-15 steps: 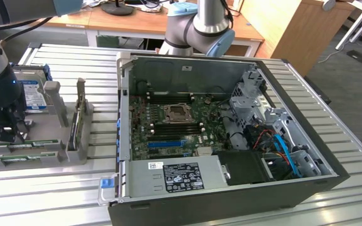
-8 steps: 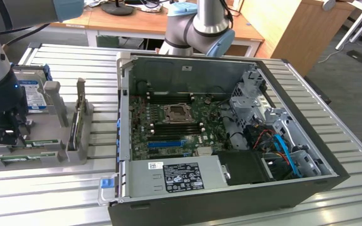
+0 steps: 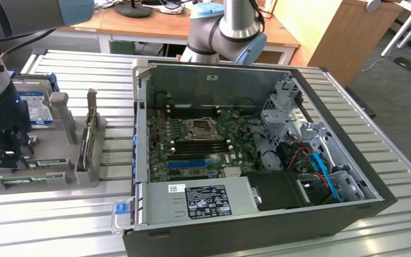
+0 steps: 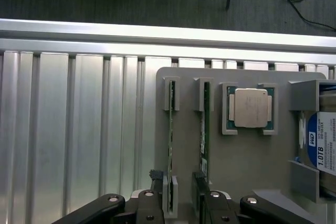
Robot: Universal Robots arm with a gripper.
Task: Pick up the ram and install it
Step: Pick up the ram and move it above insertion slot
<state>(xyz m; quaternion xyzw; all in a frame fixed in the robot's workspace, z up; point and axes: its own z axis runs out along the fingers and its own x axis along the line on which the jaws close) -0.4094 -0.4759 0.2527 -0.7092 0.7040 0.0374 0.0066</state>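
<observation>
I have the gripper (image 4: 177,184) spread wide and gripping nothing, low over the grey holder (image 4: 247,166) on the slatted surface (image 4: 68,129). The ram (image 4: 170,140) stands on edge in its slot, its near end between the fingers. A second stick (image 4: 203,129), the processor (image 4: 251,107) and the hard drive (image 4: 323,145) sit alongside.

"WD", "1.0TB" on hard drive (image 4: 323,148) label; power supply (image 3: 205,199) sticker unreadable

- Holder tray (image 3: 84,176) lies on the slatted table (image 3: 48,225), at the exterior view's left of the computer case (image 3: 263,230)
- In the tray, side by side in order: ram (image 4: 170,145), second stick (image 4: 203,129), processor (image 4: 251,107), hard drive (image 4: 323,145)
</observation>
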